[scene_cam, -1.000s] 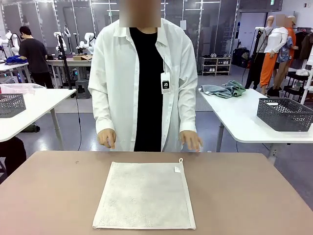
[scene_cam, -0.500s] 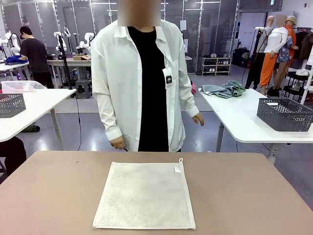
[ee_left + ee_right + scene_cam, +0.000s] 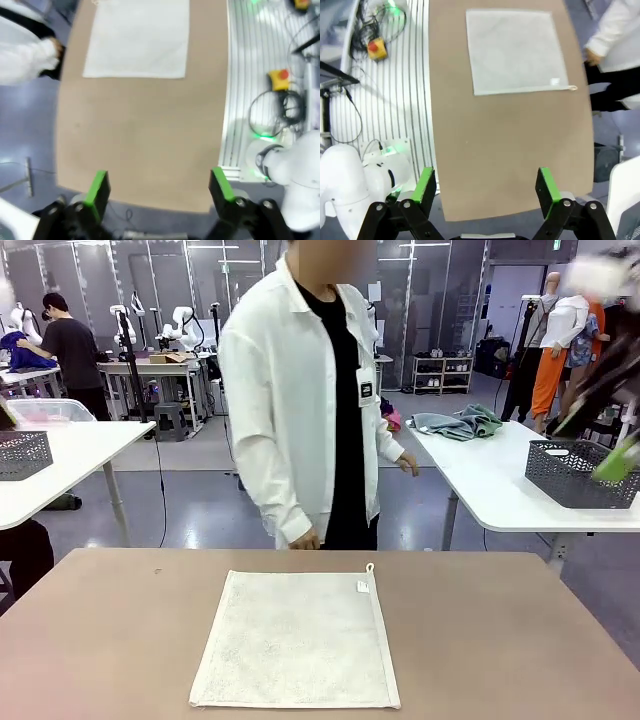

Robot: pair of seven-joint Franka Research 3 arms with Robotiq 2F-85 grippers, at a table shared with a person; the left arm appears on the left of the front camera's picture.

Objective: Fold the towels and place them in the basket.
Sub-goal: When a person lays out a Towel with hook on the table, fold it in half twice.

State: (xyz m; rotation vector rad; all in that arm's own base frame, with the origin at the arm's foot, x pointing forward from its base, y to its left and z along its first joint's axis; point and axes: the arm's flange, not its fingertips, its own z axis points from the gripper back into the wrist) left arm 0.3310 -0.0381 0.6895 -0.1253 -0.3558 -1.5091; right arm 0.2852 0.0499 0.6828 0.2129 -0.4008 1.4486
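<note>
My wrist views had left gripper (image 3: pixel 159 176) and right gripper (image 3: pixel 485 173) wide open, empty; front showed towel (image 3: pixel 297 638) whole, left wrist cropped it.

We see a robotics laboratory: a brown work table (image 3: pixel 500 640) stands among white tables (image 3: pixel 480 480) on a polished grey floor (image 3: pixel 190 510). Beside it we note a ribbed aluminium mounting plate (image 3: pixel 395 100), a yellow emergency-stop button (image 3: pixel 376 48) and looped cables (image 3: pixel 286 105). A person in a white coat (image 3: pixel 280 390) stands at the far edge.
</note>
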